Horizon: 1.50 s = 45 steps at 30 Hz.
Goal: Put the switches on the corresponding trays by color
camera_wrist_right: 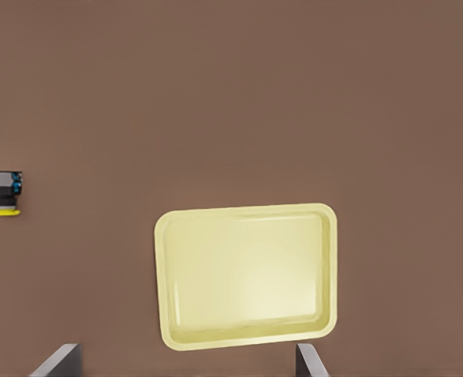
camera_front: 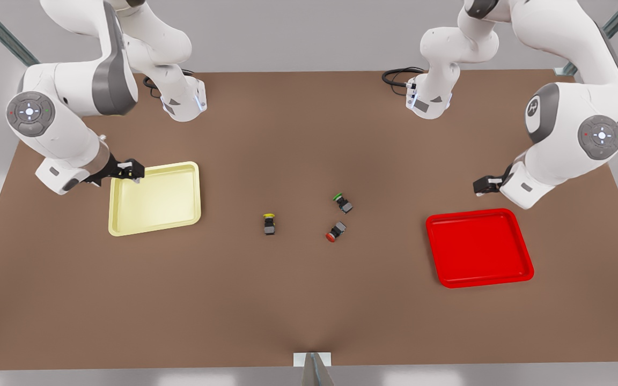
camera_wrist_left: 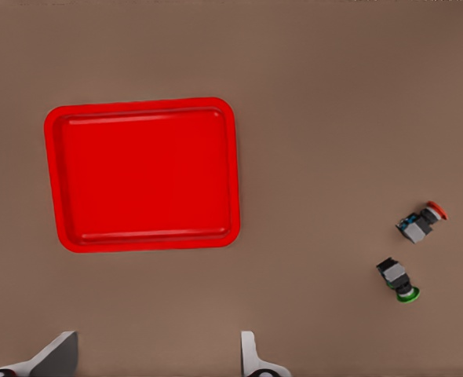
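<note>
The yellow-capped switch [camera_front: 269,223] [camera_wrist_right: 5,192] lies near the table's middle. The red-capped switch [camera_front: 336,231] [camera_wrist_left: 421,221] lies on its side a little toward the front view's right. The pale yellow tray [camera_front: 153,199] [camera_wrist_right: 247,275] sits at the front view's left, and my right gripper [camera_front: 126,170] [camera_wrist_right: 186,360] hovers open over its far left corner, holding nothing. The red tray [camera_front: 478,247] [camera_wrist_left: 141,174] sits at the front view's right. My left gripper [camera_front: 485,185] [camera_wrist_left: 153,357] hangs open and unladen just beyond that tray's far edge. Both trays hold nothing.
A green-capped switch [camera_front: 342,202] [camera_wrist_left: 398,280] lies just behind the red-capped one. Both arm bases stand at the table's far edge, each with a black cable [camera_front: 400,75]. A metal bracket [camera_front: 313,364] sits at the near edge.
</note>
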Available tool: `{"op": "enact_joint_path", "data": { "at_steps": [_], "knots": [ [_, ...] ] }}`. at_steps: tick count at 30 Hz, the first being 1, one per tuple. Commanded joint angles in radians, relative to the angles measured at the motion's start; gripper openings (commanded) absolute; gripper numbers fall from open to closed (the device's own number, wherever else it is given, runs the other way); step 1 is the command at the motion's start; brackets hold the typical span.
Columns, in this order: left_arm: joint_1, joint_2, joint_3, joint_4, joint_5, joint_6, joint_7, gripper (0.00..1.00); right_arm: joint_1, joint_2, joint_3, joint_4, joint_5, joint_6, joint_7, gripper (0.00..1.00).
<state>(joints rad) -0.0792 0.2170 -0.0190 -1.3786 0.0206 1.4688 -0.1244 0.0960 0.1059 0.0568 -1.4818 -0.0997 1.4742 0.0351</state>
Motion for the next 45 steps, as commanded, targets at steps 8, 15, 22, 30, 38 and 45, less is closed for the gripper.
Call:
{"op": "enact_joint_path", "data": {
  "at_steps": [8, 15, 22, 30, 38, 45],
  "knots": [
    [-0.203, 0.300, -0.024, 0.247, 0.015, 0.033, -0.147, 1.00, 0.014, 0.313, 0.000, 0.000, 0.000, 0.051, 0.023, 1.00],
    [-0.352, 0.449, -0.027, 0.231, -0.079, 0.202, -0.192, 1.00, 0.248, 0.492, 0.002, -0.097, 0.112, 0.400, 0.138, 1.00],
    [-0.452, 0.568, -0.022, 0.239, -0.080, 0.393, -0.297, 1.00, 0.373, 0.557, -0.011, -0.086, 0.187, 0.523, 0.195, 1.00],
    [-0.444, 0.645, -0.022, 0.196, -0.079, 0.532, -0.293, 1.00, 0.436, 0.618, -0.012, -0.064, 0.239, 0.615, 0.215, 1.00],
    [-0.421, 0.641, -0.022, 0.153, -0.070, 0.556, -0.147, 1.00, 0.439, 0.647, -0.021, -0.069, 0.235, 0.675, 0.201, 1.00],
    [-0.421, 0.610, -0.019, 0.081, -0.060, 0.548, 0.265, 0.99, 0.441, 0.679, -0.021, -0.077, 0.239, 0.721, 0.210, 1.00]
  ]
}}
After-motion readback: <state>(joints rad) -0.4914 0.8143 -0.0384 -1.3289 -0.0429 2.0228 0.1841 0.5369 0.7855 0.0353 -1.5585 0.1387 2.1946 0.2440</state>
